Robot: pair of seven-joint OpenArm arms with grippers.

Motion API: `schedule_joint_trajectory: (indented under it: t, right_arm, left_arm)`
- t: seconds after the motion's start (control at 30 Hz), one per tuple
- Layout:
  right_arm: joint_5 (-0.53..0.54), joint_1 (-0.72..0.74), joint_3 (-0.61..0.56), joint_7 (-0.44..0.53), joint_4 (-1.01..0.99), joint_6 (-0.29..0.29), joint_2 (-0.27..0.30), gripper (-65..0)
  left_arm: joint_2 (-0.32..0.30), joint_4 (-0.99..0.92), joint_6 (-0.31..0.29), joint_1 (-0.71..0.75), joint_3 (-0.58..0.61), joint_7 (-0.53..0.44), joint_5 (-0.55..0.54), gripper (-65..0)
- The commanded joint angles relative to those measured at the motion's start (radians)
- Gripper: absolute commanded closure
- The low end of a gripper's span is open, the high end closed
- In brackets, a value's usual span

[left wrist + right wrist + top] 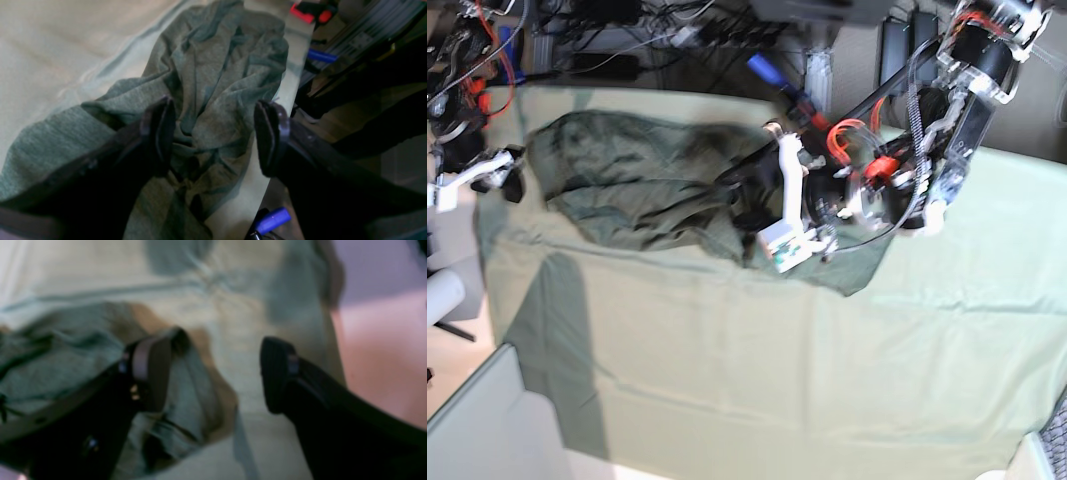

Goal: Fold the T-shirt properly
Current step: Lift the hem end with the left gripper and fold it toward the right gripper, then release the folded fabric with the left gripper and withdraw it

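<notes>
The T-shirt [637, 190] lies crumpled in a dark olive heap across the back of the pale green table cloth [777, 360]. My left gripper [215, 136] hangs open just over a bunched part of the T-shirt [213, 66], with nothing between its fingers. In the base view this left gripper [745, 205] is over the shirt's right part. The right wrist view is blurred. It shows my right gripper [213, 373] open, its left finger over the T-shirt [66, 353], with the shirt's edge and bare cloth under the gap. In the base view the right gripper [512, 180] is at the shirt's left end.
The table's edge [283, 110] runs close beside the left gripper, with blue connectors [272, 220] and a red clamp [307, 11] beyond it. Cables and gear [627, 40] crowd the back. A white roll [442, 295] stands off the left side.
</notes>
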Motion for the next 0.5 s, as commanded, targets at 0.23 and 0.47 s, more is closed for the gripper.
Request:
schedule_joint_trajectory:
  t: [0.23, 0.47]
  right_arm:
    - [0.059, 0.010, -0.076, 0.008, -0.121, 0.073, 0.026, -41.6]
    - [0.042, 0.013, -0.169, 0.049, -0.137, 0.070, 0.020, -41.6]
  left_arm:
    - [0.008, 0.016, -0.015, -0.025, -0.050, -0.018, -0.021, -39.7]
    - [0.007, 0.016, -0.015, -0.028, -0.155, 0.098, -0.109, -39.7]
